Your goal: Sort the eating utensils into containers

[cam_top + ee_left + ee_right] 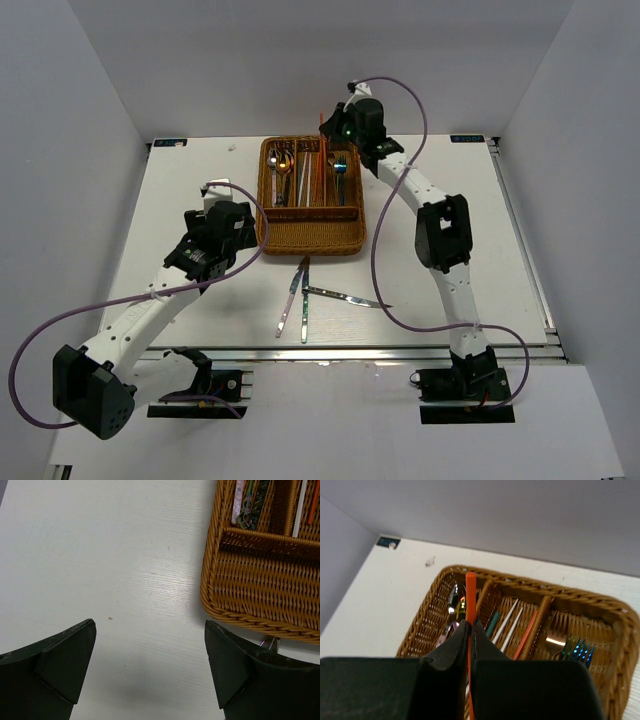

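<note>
The brown wicker tray [310,236] stands at the table's far middle. In the right wrist view its left slot holds spoons [454,600], the middle slot green, white and red chopsticks [507,620], and the right slot gold and blue forks [570,647]. My right gripper [471,625] hovers over the tray's far end, shut on an orange-red chopstick [470,587] that stands upright by the right divider. Three silver knives [304,295] lie on the table in front of the tray. My left gripper [150,625] is open and empty over bare table, just left of the tray's near corner [225,605].
The tray's crosswise near slot [310,214] appears to hold nothing. A knife tip [272,642] peeks out past the tray's near wall. White walls enclose the table on three sides. My left arm [150,300] crosses the near-left table.
</note>
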Controlling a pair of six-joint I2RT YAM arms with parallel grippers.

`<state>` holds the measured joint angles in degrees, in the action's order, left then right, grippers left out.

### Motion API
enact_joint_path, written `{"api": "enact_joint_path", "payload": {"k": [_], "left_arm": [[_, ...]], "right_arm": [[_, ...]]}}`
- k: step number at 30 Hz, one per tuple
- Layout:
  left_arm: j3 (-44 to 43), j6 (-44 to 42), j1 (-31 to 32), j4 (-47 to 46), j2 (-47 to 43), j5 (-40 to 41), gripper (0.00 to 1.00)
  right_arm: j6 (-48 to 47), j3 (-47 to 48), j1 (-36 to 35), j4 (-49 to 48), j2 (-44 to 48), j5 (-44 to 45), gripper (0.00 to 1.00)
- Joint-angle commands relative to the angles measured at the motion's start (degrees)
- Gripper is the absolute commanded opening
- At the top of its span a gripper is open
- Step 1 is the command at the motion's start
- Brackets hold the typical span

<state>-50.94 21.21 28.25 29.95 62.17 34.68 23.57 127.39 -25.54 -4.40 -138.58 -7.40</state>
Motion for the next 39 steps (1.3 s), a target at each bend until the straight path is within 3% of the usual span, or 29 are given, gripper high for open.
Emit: {"api": "enact_joint_path", "payload": {"k": [1,5,8,9,13,15,16,20,22,23,24,26,27,28,30,31,33,34,37,39], "left_arm": [[-0.30,-0.65,-0.56,-0.42,-0.12,-0.57,0.98],[-0.22,-0.73,-1.09,-0.69,-0.91,-1.72,0.98],[-0.13,-0.73,-1.18,-0.69,-1.26,-1.89,0.98],[-0.04,-0.73,-1.18,-0.69,-1.44,-1.89,0.98],[0.05,-0.73,-1.18,-0.95,-2.49,-2.07,0.98],[0.75,-1.00,-1.18,-1.82,-3.63,-3.29,0.98],[0.84,-1.08,-1.18,-2.35,-4.42,-3.65,0.98],[0.84,-1.09,-1.18,-2.45,-5.04,-3.48,0.98],[0.75,-1.69,-1.18,-3.14,-5.31,-5.66,0.98],[0.75,-2.92,-1.18,-3.76,-5.31,-8.89,0.98],[0.58,-3.97,-1.18,-5.68,-5.22,-19.54,0.98],[-0.21,-6.78,0.30,-6.75,-2.78,-31.63,0.98],[-3.43,-7.76,2.58,-4.75,-0.84,-34.56,0.98],[-6.08,-10.38,9.13,-2.56,1.52,-33.54,0.98],[-14.83,-14.94,18.63,4.80,10.66,-27.95,0.98],[-17.68,-15.93,20.51,7.11,13.91,-25.47,0.98],[-21.91,-18.39,21.76,10.81,21.48,-25.52,0.98],[-23.40,-21.36,21.76,10.83,22.98,-29.62,0.98],[-19.49,-33.10,22.02,8.55,25.54,-38.67,0.98],[-17.62,-36.76,22.46,5.49,26.24,-37.58,0.98]], "right_arm": [[-4.31,0.67,-2.32,-3.95,1.39,2.39,0.00],[-5.38,-2.94,-3.90,-4.48,1.21,4.67,0.00],[-4.77,-3.99,-4.52,-3.24,1.38,5.11,0.21],[-4.59,-4.43,-5.13,-2.89,1.73,6.51,0.35],[-3.80,-4.52,-6.01,-0.09,5.95,10.38,0.58],[-3.36,-4.61,-6.36,2.11,8.49,13.96,0.82],[-3.27,-4.87,-6.63,4.64,11.73,15.73,0.89],[-1.34,-5.05,-7.68,20.98,20.62,26.28,0.89],[-0.21,-10.83,-8.12,28.44,27.38,28.75,0.89],[0.33,-13.90,-8.56,29.88,29.84,29.89,0.89],[0.77,-22.98,-8.56,30.15,35.69,30.94,0.89],[0.60,-33.04,-7.86,29.11,42.22,31.30,0.89],[-0.45,-37.78,-7.42,28.41,48.78,29.65,0.89],[-1.15,-45.05,-6.81,28.66,51.89,28.85,0.89],[-1.34,-52.46,-3.57,31.46,59.61,25.43,0.89],[-1.08,-54.34,-1.90,32.52,62.27,23.85,0.89],[-1.68,-58.03,2.76,32.97,69.89,17.90,0.89],[-2.47,-60.48,4.17,33.06,72.46,16.03,0.89],[-5.11,-60.51,7.52,36.91,79.42,14.52,0.89],[-6.69,-60.07,7.87,38.76,82.14,13.47,0.89]]}}
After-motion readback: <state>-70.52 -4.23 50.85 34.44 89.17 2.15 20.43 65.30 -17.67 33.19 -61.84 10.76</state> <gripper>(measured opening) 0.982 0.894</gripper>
